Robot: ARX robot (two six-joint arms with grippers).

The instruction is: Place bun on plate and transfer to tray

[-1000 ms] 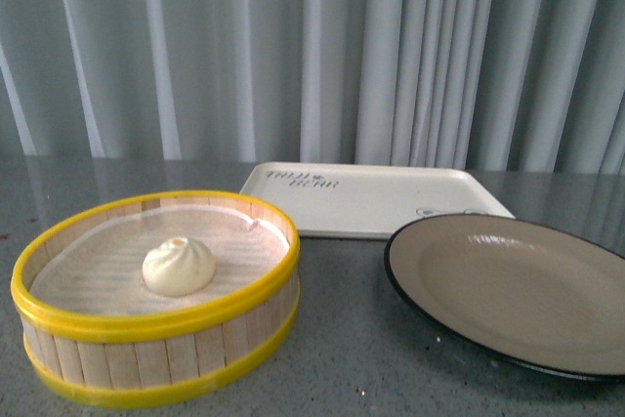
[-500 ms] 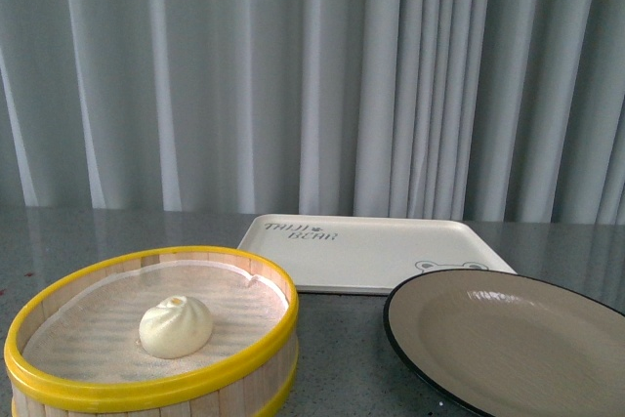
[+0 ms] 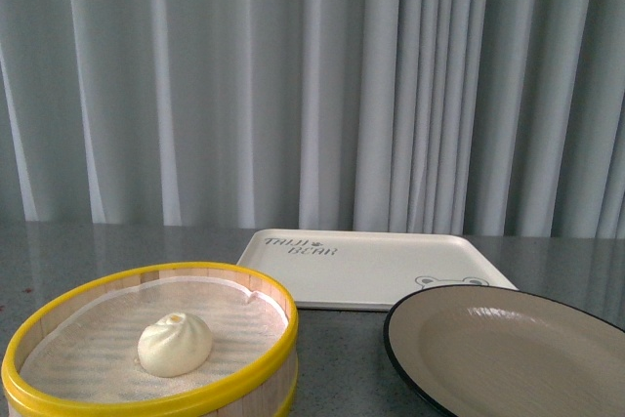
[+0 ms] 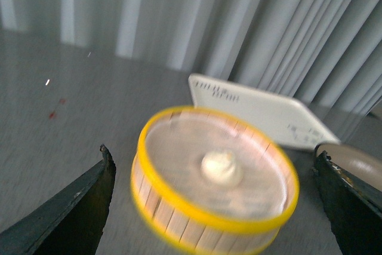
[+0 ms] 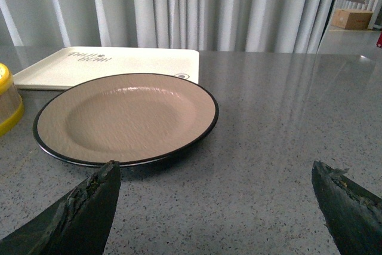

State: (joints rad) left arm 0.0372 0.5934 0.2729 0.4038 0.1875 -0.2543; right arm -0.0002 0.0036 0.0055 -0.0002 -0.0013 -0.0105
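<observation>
Bun (image 3: 176,344) rests on the paper liner inside the yellow-rimmed steamer basket (image 3: 291,331), near its centre, at 7 o'clock in the front view. On the grey table (image 3: 342,358), the plate (image 3: 508,358) lies bare at 3 o'clock from the basket. The tray (image 3: 391,271) lies flat at 11 o'clock from the plate, just beside it. Both the left gripper (image 4: 212,150) and the right gripper (image 5: 215,163) have their jaws spread wide, grasping nothing.
</observation>
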